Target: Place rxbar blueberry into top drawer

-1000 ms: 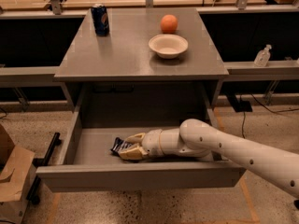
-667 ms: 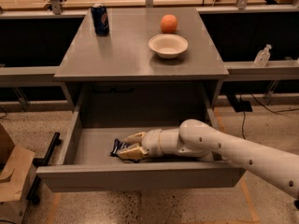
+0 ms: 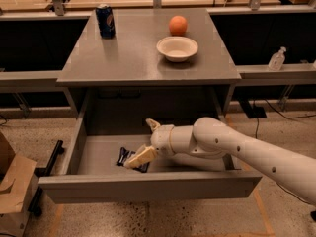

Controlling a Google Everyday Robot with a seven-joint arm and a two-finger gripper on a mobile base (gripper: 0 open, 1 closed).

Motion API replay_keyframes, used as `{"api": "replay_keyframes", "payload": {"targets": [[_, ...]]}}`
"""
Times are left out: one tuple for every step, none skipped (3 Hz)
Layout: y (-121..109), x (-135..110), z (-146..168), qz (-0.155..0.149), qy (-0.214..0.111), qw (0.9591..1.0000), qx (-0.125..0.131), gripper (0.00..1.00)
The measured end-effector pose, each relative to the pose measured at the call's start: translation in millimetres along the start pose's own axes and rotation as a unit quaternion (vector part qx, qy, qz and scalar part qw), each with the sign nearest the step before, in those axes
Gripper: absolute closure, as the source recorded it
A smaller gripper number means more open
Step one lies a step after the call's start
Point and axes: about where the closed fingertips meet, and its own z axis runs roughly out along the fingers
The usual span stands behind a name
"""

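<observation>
**Navy bar on drawer floor, claw spread over it**

Item: rxbar blueberry [image 3: 122,157], dark navy wrapper with white print. Location: lying flat on the grey floor of the top drawer [image 3: 148,189], which stands pulled fully out; the bar sits left of centre, near the front panel.

Claw [image 3: 140,143]: inside the drawer, arm entering from 3 o'clock. State: spread wide and clamping nothing, one finger raised toward 12 o'clock and the other angled down toward 7 o'clock across the bar's middle. Whether that lower finger touches the wrapper cannot be told.

Key relation: the bar lies at 7 o'clock from the claw, just beside and below it. Its long axis runs roughly 10 o'clock to 4 o'clock, crossed by the lower finger.

Judgement: the bar appears already placed. The coming move is likely a withdrawal toward 3 o'clock, lifting first so the lower finger does not drag the wrapper.

Also present on the surface [image 3: 138,63] above: soda can [image 3: 104,19], orange [image 3: 178,24], bowl [image 3: 177,48], all well apart from the claw.
</observation>
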Motion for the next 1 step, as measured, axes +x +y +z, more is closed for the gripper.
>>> {"api": "replay_keyframes", "payload": {"targets": [[-0.4, -3.8, -0.9, -0.004, -0.001, 1.0, 0.002, 0.0]]}}
